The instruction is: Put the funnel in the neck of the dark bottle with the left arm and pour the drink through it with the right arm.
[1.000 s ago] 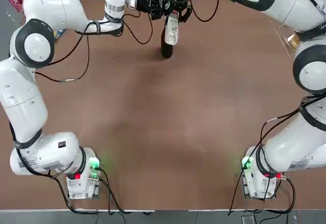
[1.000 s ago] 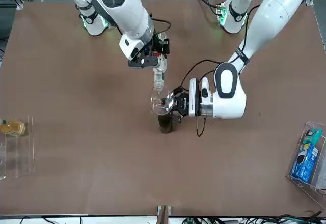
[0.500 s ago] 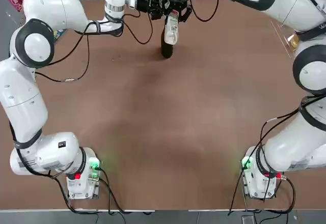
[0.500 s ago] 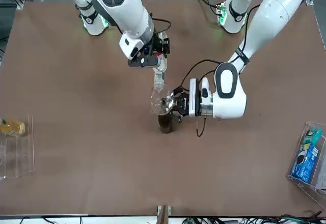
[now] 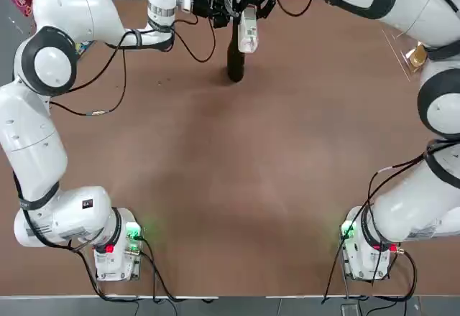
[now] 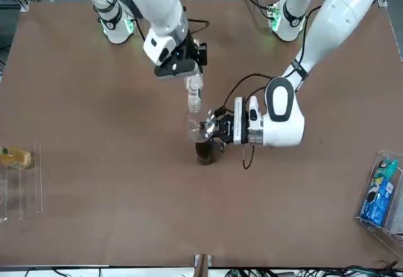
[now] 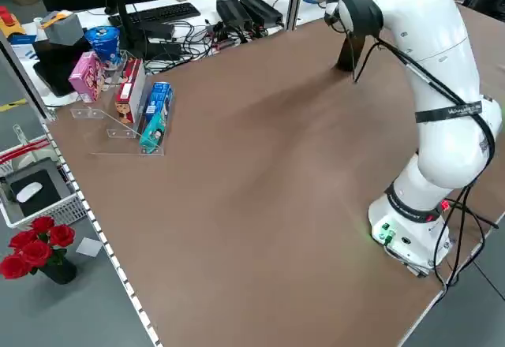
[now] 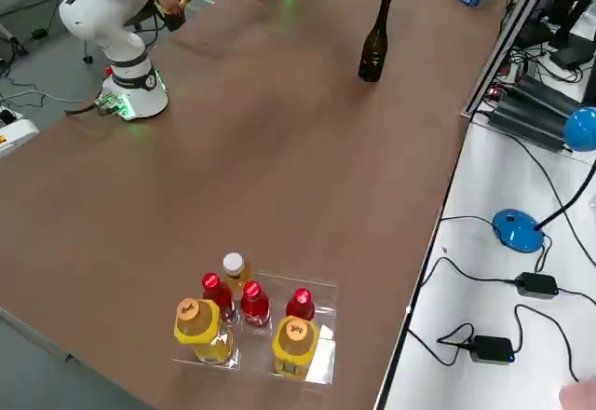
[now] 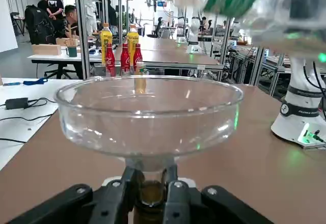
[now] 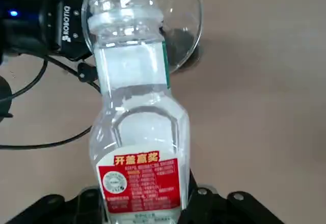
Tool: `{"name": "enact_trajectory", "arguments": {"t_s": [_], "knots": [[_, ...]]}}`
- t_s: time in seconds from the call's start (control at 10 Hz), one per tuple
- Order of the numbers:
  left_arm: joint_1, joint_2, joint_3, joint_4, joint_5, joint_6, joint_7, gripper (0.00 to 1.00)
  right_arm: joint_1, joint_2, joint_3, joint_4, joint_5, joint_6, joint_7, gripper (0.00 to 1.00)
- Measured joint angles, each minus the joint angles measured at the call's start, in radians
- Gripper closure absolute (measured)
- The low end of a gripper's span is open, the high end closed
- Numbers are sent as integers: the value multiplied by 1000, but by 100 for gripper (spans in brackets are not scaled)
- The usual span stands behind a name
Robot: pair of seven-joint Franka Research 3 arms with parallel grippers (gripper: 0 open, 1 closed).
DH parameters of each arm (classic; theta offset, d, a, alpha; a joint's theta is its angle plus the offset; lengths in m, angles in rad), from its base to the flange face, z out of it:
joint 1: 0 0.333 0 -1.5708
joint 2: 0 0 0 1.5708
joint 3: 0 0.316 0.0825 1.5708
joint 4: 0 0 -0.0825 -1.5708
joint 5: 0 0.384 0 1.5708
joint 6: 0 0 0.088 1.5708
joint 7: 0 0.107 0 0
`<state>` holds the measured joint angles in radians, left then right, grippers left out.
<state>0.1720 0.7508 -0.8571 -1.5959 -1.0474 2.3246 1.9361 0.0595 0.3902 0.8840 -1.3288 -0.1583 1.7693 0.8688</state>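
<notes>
A wide brown counter [image 6: 113,182] is shown in a workshop, its surface filling most of the front view. Near the centre of that frame, one dark bottle [image 8: 374,47] is stood upright on the counter; in the right side view, its long axis is seen running from the base up to the narrow neck. One clear funnel [image 9: 147,102] is held above it by the left gripper [image 9: 151,175], with its wide rim facing up and its stem pointing down; the fingers are closed round the stem. One clear bottle, the drink [image 10: 140,132], is held by the right gripper [image 10: 145,191], just above the funnel in the front view. Its long axis is nearly level, its neck pointed sideways over the funnel's bowl; the fingers are closed on its body.

At the bottom of the right side view, six bottles are counted in one clear tray [image 8: 321,359]: two with yellow tops [image 8: 203,331], three with red caps [image 8: 254,304] and one with a white cap [image 8: 236,268]. In the left side view, one red box [image 7: 129,93] and one blue box [image 7: 156,114] are seen at upper left.
</notes>
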Motion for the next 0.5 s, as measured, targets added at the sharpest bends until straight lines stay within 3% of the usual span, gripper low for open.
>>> {"name": "enact_trajectory", "arguments": {"t_s": [0.2,0.5], "knots": [[0,22,1,5,0,1,0,62,-3,-68,-19,-7,-29,-24,-90,48],[-3,41,1,54,26,1,4,19,-10,-150,-112,-38,-31,-29,-314,48]]}}
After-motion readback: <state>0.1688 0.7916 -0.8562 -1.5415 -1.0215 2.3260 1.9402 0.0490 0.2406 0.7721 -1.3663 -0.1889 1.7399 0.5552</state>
